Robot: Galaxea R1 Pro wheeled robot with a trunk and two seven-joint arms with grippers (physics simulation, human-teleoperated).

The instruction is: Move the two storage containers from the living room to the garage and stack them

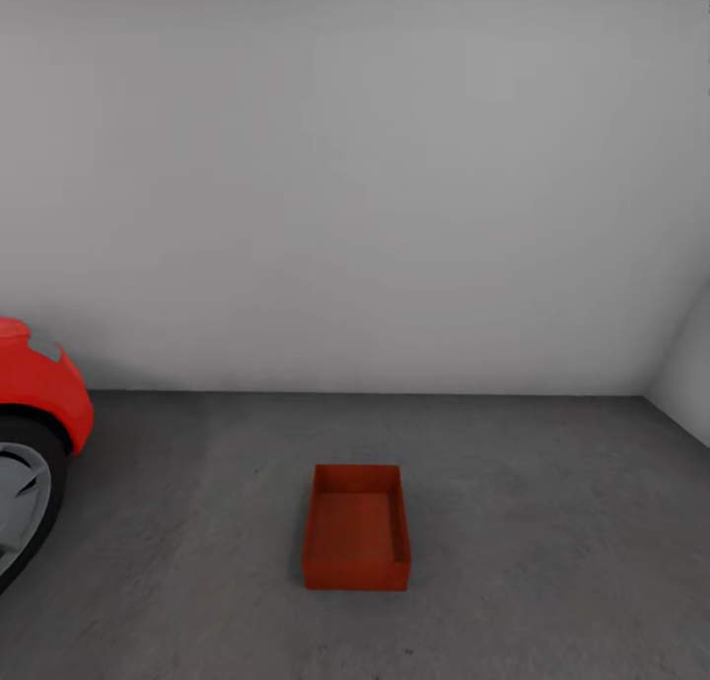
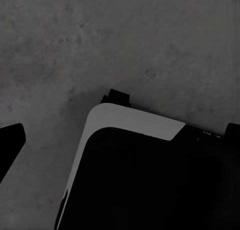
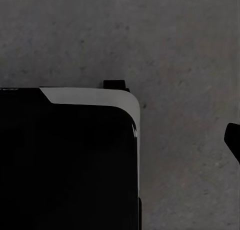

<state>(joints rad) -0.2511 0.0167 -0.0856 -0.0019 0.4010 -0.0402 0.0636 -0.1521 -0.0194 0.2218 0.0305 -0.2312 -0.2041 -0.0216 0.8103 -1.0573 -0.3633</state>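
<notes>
One orange-red storage container (image 1: 356,527) sits upright and empty on the grey concrete floor (image 1: 552,572) of the garage, centred in the head view a short way ahead. In the left wrist view my left gripper (image 2: 121,137) hangs over the floor, its dark fingertips (image 2: 11,144) far apart at the picture's edges and nothing between them. My right gripper (image 3: 120,140) also hangs over bare concrete; one fingertip (image 3: 233,142) shows at the edge, and the other is lost against my dark base. Neither gripper is near the container.
A red car (image 1: 39,389) with its front wheel (image 1: 20,503) stands at the left. A white wall (image 1: 355,168) closes the back, and a side wall (image 1: 687,374) meets it at the right. My black, white-trimmed base (image 2: 150,180) (image 3: 65,160) lies below both wrists.
</notes>
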